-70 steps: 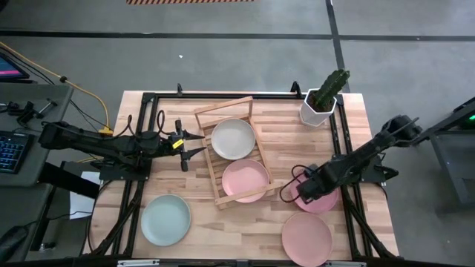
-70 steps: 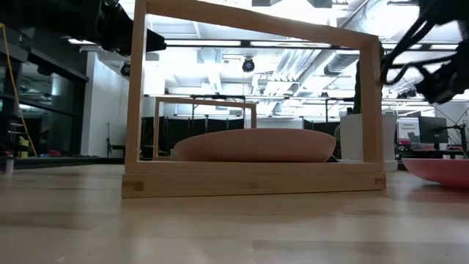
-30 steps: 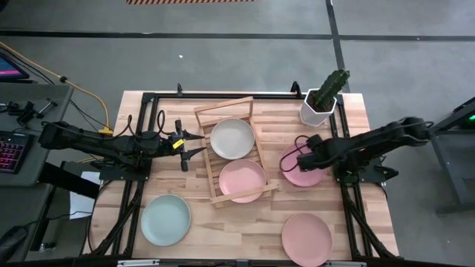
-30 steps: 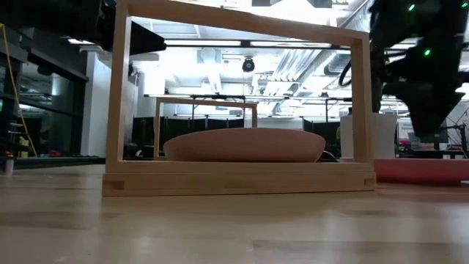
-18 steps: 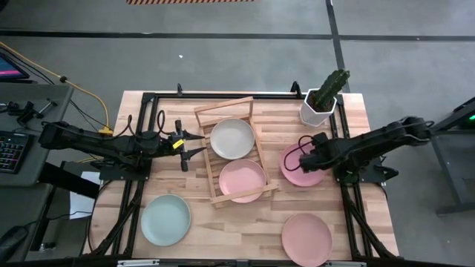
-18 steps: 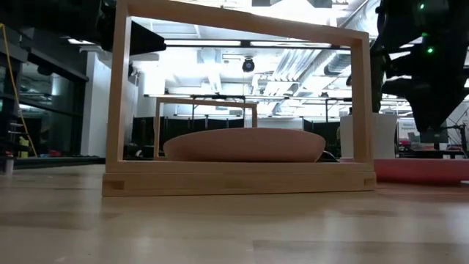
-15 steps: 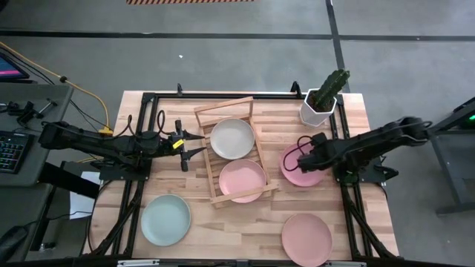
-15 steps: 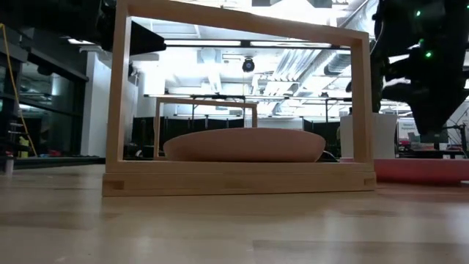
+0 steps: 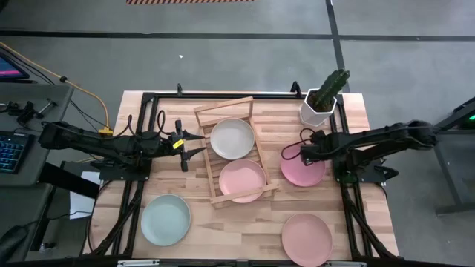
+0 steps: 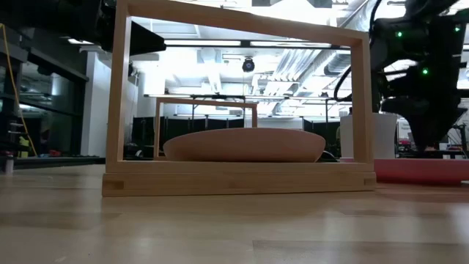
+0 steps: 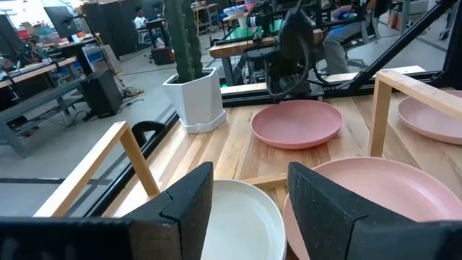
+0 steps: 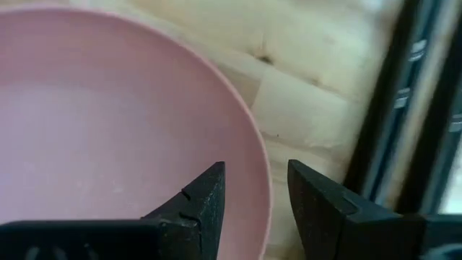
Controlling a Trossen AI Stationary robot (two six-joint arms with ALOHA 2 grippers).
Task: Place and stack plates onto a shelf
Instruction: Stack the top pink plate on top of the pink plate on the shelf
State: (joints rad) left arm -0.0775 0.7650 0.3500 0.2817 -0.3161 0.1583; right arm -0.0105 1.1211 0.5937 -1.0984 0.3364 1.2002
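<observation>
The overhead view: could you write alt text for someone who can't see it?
Seen from above, a wooden table holds a slatted shelf containing a cream plate and a pink plate. The right gripper straddles the rim of another pink plate beside the shelf; the left gripper waits open on its other side. A mint plate, a third pink plate and a potted cactus sit around them.

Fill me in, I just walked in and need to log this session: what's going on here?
A two-armed robot is loading plates onto a slatted wooden shelf. A round cream-white plate and a round pink plate already lie in it. The right tool straddles the rim of another pink plate lying beside the shelf, fingers apart. The left tool waits open at the shelf's other side.
</observation>
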